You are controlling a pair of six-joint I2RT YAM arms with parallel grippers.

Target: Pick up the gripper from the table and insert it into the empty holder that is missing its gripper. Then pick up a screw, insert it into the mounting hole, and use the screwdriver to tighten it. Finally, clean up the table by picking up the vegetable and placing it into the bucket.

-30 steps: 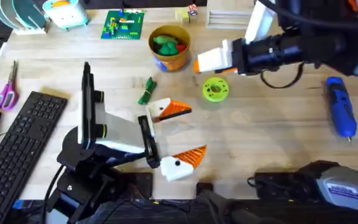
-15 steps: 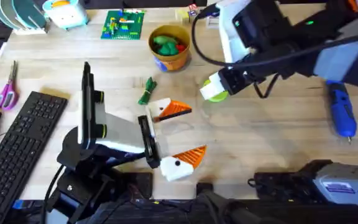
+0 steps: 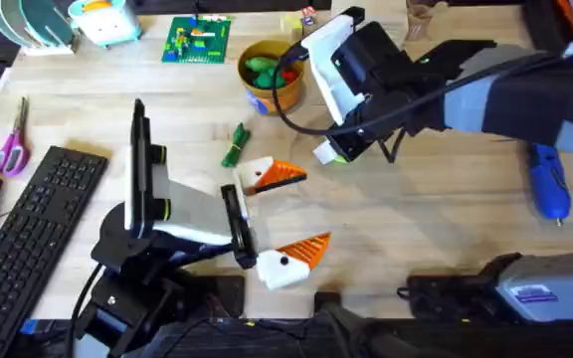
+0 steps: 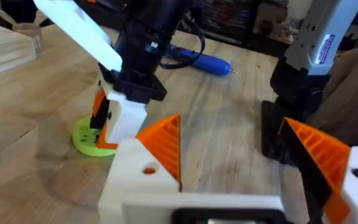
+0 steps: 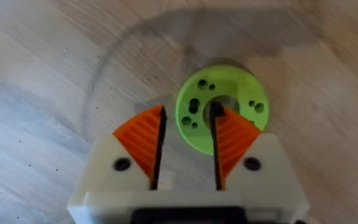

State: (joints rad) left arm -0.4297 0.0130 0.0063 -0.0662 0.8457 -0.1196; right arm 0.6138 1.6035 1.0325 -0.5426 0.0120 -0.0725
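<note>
Overhead first: right gripper (image 3: 328,154) reaching across the middle, pointed down at the lime-green ring disc (image 3: 342,151) right of centre on the wooden table (image 3: 436,219). Left gripper (image 3: 291,214) low near the table's front edge, fingers spread wide, nothing between them, each white finger capped with an orange ribbed tip (image 3: 285,175). Dark green vegetable (image 3: 235,145) lying just beyond the left gripper, apart from it, and short of the bucket (image 3: 271,76), which stands at the back holding green and red toy foods. Blue screwdriver (image 3: 546,179) flat near the right edge, well apart from both grippers. Keyboard (image 3: 30,229) and scissors (image 3: 10,144) off to the left. Next, left wrist: own two fingers (image 4: 166,146) parted and empty; beyond them the right gripper (image 4: 107,127) standing upright on the disc (image 4: 87,137), with the screwdriver (image 4: 201,62) farther back. Lastly, right wrist: right gripper (image 5: 187,140) partly open, one orange pad (image 5: 232,140) over the disc's (image 5: 229,93) centre hole, the other pad just outside its rim; whether touching the disc, cannot tell.
</note>
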